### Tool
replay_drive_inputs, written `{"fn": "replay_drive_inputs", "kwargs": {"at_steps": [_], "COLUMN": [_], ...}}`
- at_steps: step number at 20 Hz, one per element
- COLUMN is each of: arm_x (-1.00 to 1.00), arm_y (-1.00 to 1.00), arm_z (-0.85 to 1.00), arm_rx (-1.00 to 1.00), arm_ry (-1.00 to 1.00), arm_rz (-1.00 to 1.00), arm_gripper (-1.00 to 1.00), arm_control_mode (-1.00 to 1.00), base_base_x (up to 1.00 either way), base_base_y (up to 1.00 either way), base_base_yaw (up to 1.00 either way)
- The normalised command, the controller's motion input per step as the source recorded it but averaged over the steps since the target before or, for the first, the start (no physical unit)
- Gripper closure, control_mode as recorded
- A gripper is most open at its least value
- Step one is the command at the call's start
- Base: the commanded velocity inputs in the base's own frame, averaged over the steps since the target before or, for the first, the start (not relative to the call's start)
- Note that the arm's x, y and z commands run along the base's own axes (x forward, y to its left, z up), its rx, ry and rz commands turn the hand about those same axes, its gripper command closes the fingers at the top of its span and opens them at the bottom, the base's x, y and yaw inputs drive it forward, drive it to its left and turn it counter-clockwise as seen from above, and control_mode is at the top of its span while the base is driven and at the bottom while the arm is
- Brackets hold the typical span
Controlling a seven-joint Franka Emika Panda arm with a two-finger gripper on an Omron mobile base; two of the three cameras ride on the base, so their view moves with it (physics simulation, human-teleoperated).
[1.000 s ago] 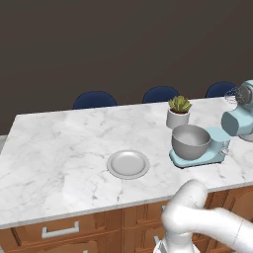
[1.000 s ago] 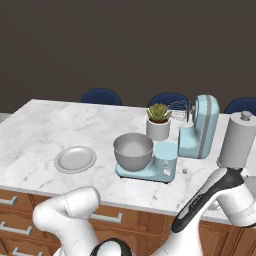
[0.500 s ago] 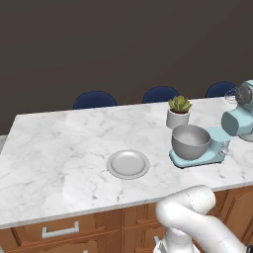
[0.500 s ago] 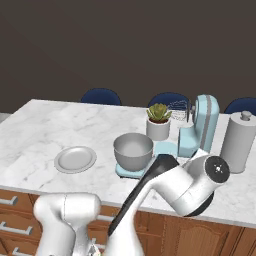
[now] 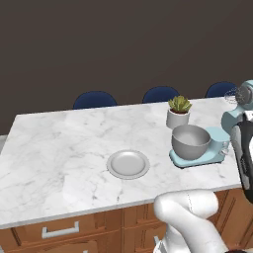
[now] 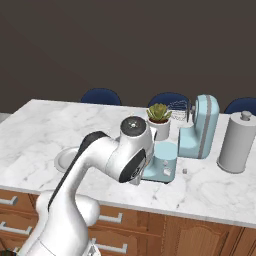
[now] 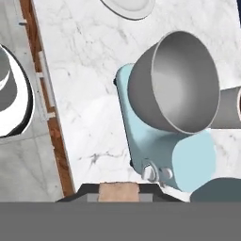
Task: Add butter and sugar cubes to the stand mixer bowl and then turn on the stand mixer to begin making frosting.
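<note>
Left base view: your bowl (image 5: 190, 141) sits on the mixer (image 5: 232, 129) base, plate (image 5: 128, 164) alone on the table (image 5: 59, 148).

Right base view: your arm has swung across the bowl since before.

Hand view: your fingers (image 7: 118, 192) pinch a tan block (image 7: 118, 192) above the bowl (image 7: 175, 89).

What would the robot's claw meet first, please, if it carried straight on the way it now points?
Probably the deep round grey metal bowl on the light blue stand mixer's flat base: the hand view looks down onto them, the bowl near its centre. The claw holds a small tan block, whose identity I cannot tell. Depth is unclear.
</note>
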Motion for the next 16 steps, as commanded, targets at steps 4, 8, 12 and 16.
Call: {"fn": "replay_drive_inputs", "kwargs": {"at_steps": [4, 8, 12, 16], "arm_x": [0.61, 0.92, 0.99, 0.52], "arm_y": [0.70, 0.47, 0.19, 0.01], "arm_z": [0.37, 0.17, 0.03, -0.14], "arm_rx": [-0.20, -0.14, -0.09, -0.02], "arm_ry": [0.23, 0.15, 0.06, 0.04], "arm_rz": [0.04, 0.00, 0.04, 0.06], "arm_gripper": [1.00, 1.00, 1.00, 1.00], "arm_control_mode": [-1.00, -1.00, -1.00, -1.00], "base_base_x": [0.00, 0.00, 0.00, 0.00], "base_base_y": [0.00, 0.00, 0.00, 0.00], "base_base_yaw": [0.00, 0.00, 0.00, 0.00]}}
